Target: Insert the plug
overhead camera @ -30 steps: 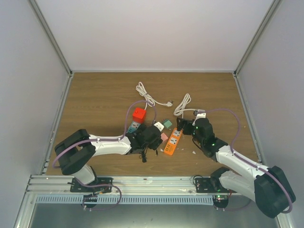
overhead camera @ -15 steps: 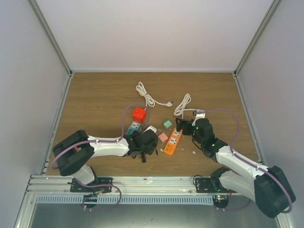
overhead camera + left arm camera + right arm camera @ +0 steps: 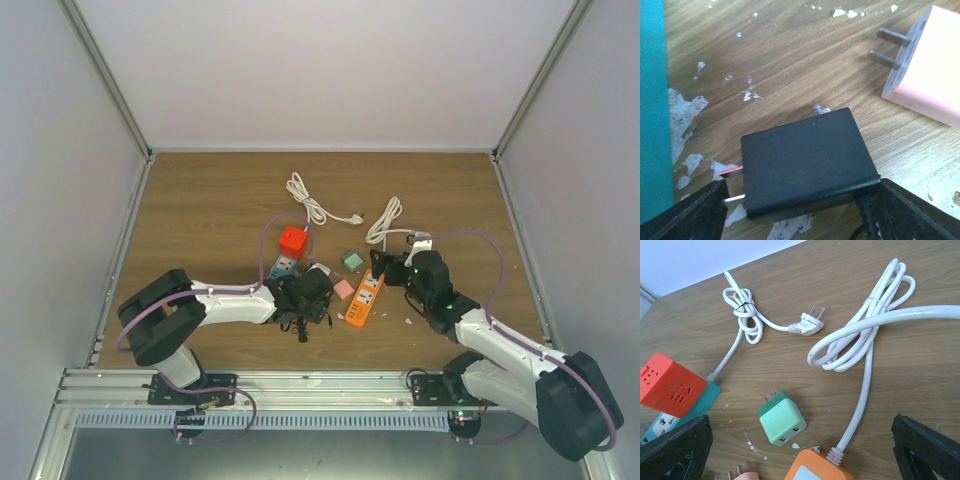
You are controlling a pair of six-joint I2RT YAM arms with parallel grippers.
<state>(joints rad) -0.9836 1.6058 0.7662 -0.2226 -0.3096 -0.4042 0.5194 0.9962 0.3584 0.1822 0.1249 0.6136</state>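
Top view, arms: the left arm [image 3: 230, 305] and right arm [image 3: 490, 335] both reach to the middle of the brown wooden table [image 3: 200, 200]. Finger opening is too small to read here.
Top view, sockets: the orange oblong plastic power strip [image 3: 365, 297] lies just ahead of the right arm's tip. The teal plastic power strip [image 3: 281, 267] and red plastic socket cube [image 3: 292, 242] lie just beyond the left arm's tip.
Top view, cords: two bundled white cords lie beyond both arms, the teal strip's cord [image 3: 310, 200] and the orange strip's cord [image 3: 385, 222].
Left wrist view, left fingers [image 3: 685, 215]: set wide, one at each end of the flat black plastic plug block [image 3: 807, 172], which sits between them with its two pins towards one finger. Whether they clamp it cannot be told.
Left wrist view, neighbour: the pink plastic plug block [image 3: 930, 85] lies beyond the fingers, apart from the black one.
Right wrist view, right fingers [image 3: 675, 450]: spread wide, holding nothing, with the orange strip's cord end between them.
Right wrist view, ahead of the fingers: the green plastic plug block [image 3: 782, 420], and farther off the white three-pin plug [image 3: 810, 325].
Step in hand (judged): securing the black block for the orange strip. Grip it by its flat sides with the pins free, carry it level, line the pins up square over a slot, and steady the strip with the right fingers.
Count: two strips, one cube, three plug blocks, two cords.
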